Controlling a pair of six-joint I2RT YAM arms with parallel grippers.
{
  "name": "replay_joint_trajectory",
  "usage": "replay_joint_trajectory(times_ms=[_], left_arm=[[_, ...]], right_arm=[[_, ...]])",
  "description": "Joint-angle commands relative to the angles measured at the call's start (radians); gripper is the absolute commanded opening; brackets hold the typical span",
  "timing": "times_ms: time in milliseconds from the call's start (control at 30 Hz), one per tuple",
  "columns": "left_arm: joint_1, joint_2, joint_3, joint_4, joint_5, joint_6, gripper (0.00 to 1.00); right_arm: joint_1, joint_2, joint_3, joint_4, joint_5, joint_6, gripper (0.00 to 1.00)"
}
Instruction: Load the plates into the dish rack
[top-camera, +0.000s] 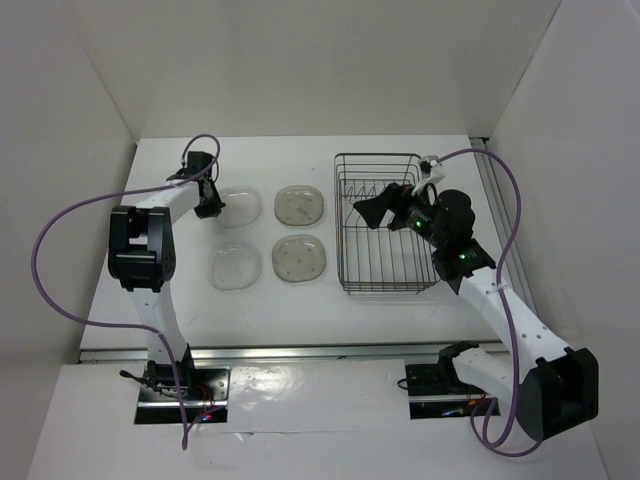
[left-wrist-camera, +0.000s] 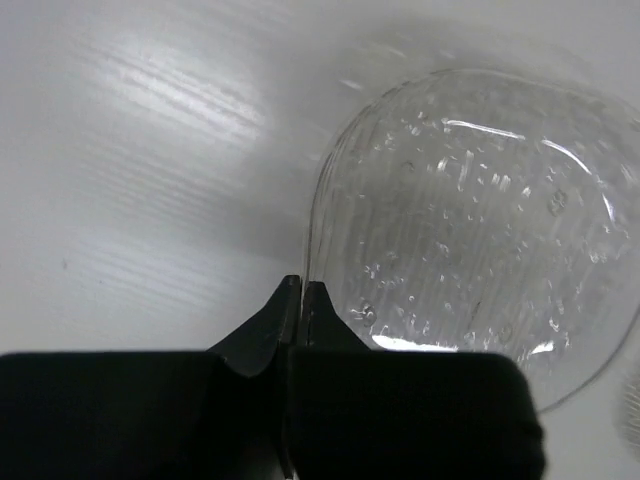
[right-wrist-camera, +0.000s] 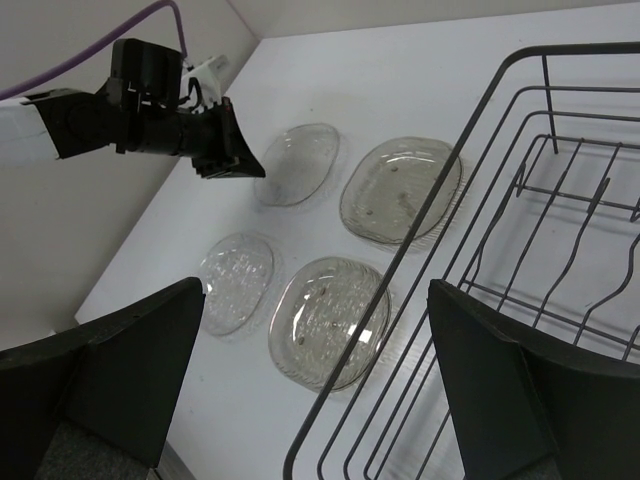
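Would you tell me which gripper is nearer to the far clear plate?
Left. The left gripper is at the left rim of the far clear plate; the right gripper hangs over the dish rack.

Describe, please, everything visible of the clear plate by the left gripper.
The clear plate is a rounded square of translucent plastic with a shallow raised rim and a pebbled, glinting surface. It seems to lie flat on the white table, towards its far left, apart from the speckled plate beside it. The left gripper, fingertips together, meets its rim; whether it pinches the rim is unclear.
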Motion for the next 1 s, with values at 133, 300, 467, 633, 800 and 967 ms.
replay_joint_trajectory(times_ms=[133, 300, 467, 633, 800, 967], left_arm=[[0.006, 0.052, 0.036, -0.068, -0.078, 0.017, 0.00], [0.006, -0.066, 0.011, -0.043, -0.116, 0.006, 0.00], [0.006, -0.283, -0.056, 0.039, -0.072, 0.046, 0.00], [-0.015, -0.481, -0.023, 0.038, 0.045, 0.103, 0.00], [-0.161, -0.635, -0.003, -0.002, 0.147, 0.154, 0.00], [-0.334, -0.717, -0.013, -0.023, 0.092, 0.154, 0.00]], right_arm=[[0.008, -0.038, -0.006, 0.046, 0.018, -0.002, 1.00], [0.008, 0.022, -0.006, 0.085, -0.006, -0.002, 1.00], [0.028, 0.161, 0.052, 0.130, -0.097, -0.002, 1.00], [0.054, 0.214, 0.123, 0.188, -0.212, -0.013, 1.00], [0.155, 0.295, 0.296, 0.142, -0.176, -0.122, 0.96], [0.263, 0.408, 0.451, 0.040, -0.050, -0.195, 0.90]])
